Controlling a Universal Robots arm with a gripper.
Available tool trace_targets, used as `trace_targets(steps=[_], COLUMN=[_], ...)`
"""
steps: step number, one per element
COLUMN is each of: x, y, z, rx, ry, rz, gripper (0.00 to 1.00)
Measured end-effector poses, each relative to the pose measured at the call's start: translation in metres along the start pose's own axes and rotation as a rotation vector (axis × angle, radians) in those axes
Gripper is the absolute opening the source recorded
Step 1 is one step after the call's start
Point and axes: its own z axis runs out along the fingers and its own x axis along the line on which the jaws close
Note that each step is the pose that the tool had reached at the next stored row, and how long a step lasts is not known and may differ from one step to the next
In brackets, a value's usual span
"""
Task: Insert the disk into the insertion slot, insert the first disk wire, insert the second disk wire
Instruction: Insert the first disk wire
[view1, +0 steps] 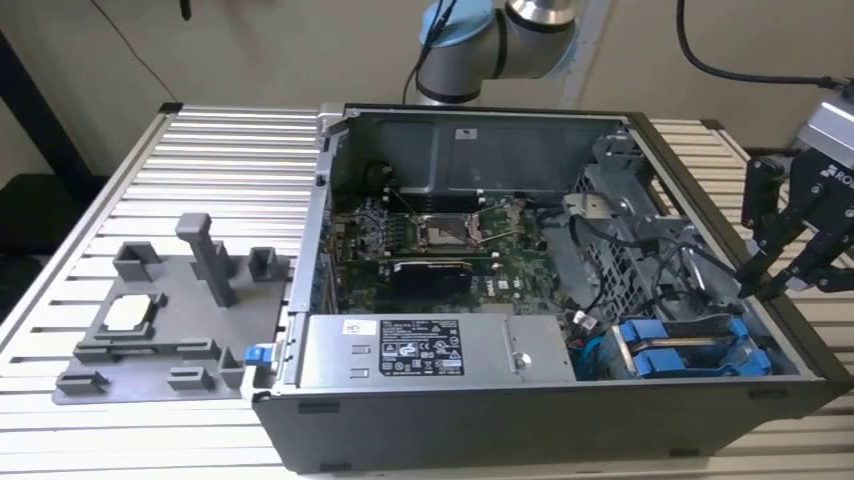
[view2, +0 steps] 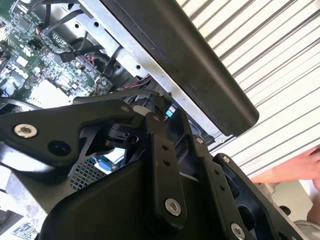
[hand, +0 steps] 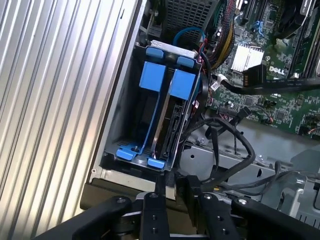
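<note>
So: my end effector (hand: 175, 189) hung over the case's side wall (hand: 95, 194), jaws slightly parted, the end of a black cable between them. Just beyond it, the disk (hand: 174, 112) sat down in the insertion slot (hand: 125, 115) of the grey cage, beside a second blue carrier (hand: 151, 75). Both handles sat level, so I'd call step one done. I couldn't be sure which of the two was mine and went by the one with a drive body showing.

Wires looked not done. A black cable bundle (hand: 227, 145) lay loose just beside the cage, and a flat black connector (hand: 253, 75) hung free over the motherboard (hand: 280, 105). Whether anything was plugged into the drive's end, I couldn't tell. That bundle crowded the cage on its board side.

Further off in the exterior view were the power-supply box (view1: 414, 350) and a grey fixture (view1: 160, 320) on the slatted surface (view1: 227, 160). A person's hand (view2: 295, 167) was near the case edge in the second wrist view.
</note>
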Motion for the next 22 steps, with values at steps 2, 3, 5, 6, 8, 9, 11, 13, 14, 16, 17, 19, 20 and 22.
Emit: trace_targets(steps=[2, 3, 5, 6, 8, 9, 11, 13, 14, 16, 17, 19, 20, 22], x=[0.0, 0.0, 0.0, 0.0, 0.0, 0.0, 0.0, 0.0, 0.0, 0.0, -0.0001, -0.0003, -0.0005, -0.0011], y=[0.0, 0.0, 0.0, 0.0, 0.0, 0.0, 0.0, 0.0, 0.0, 0.0, 0.0001, 0.0009, 0.0015, 0.0042], z=[0.0, 0.0, 0.0, 0.0, 0.0, 0.0, 0.0, 0.0, 0.0, 0.0, 0.0, 0.0001, 0.0001, 0.0002], rx=[0.0, 0.0, 0.0, 0.0, 0.0, 0.0, -0.0001, 0.0, 0.0, 0.0, -0.0001, -0.0001, -0.0001, -0.0001], ry=[0.0, 0.0001, 0.0001, 0.0001, 0.0001, 0.0002, 0.0002, 0.0002, 0.0002, 0.0002, 0.0002, 0.0001, 0.0002, 0.0001], rz=[0.0, 0.0, 0.0, 0.0, 0.0, 0.0, 0.0, 0.0, 0.0, 0.0, 0.0, 0.0, 0.0, 0.0], gripper=[0.29, 0.29, 0.29, 0.29, 0.27, 0.19, 0.19, 0.19, 0.19, 0.19, 0.19, 0.19, 0.19, 0.19])
